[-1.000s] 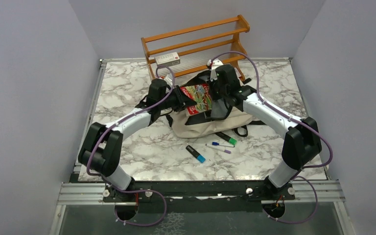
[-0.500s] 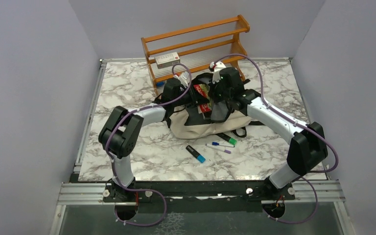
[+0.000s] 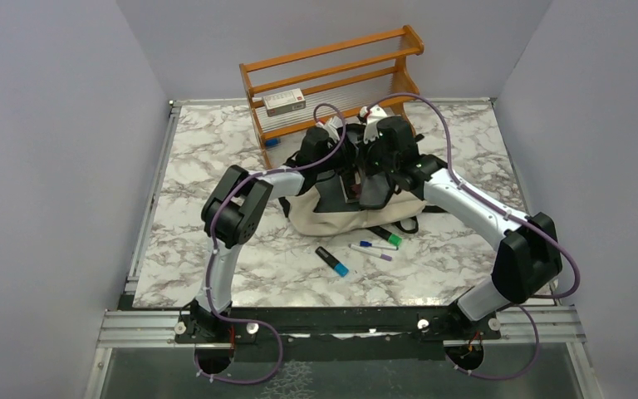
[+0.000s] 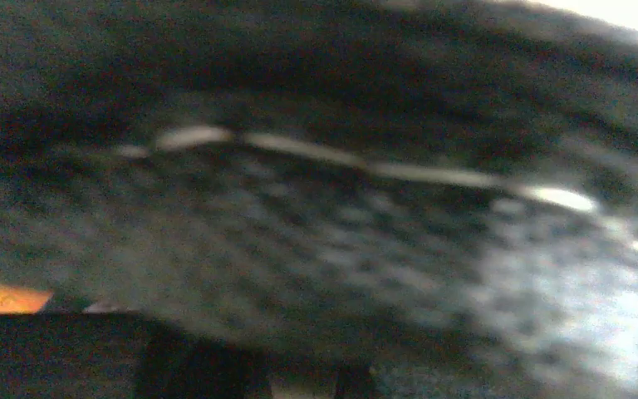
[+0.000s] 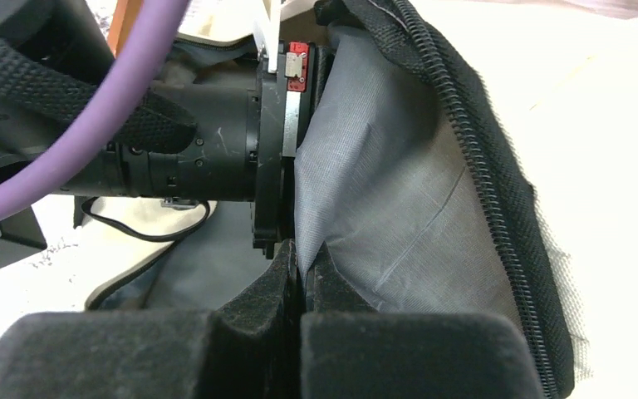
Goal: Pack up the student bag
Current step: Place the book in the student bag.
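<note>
pinching the lining (image 5: 382,216) of the student bag (image 3: 341,218) in fully closed jaws, the right gripper (image 5: 299,287) may slip, dropping it onto the left gripper alongside, whose grip is hidden.

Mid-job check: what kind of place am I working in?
Probably a lab test cell: plain grey walls box in a marble-patterned table, with an aluminium rail along its near edge.

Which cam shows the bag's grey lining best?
Right wrist: the grey lining fills the middle of the frame, pinched in the shut right pincer. Top external shows the student bag whole, its opening mostly hidden; left wrist is a dark blur.
</note>
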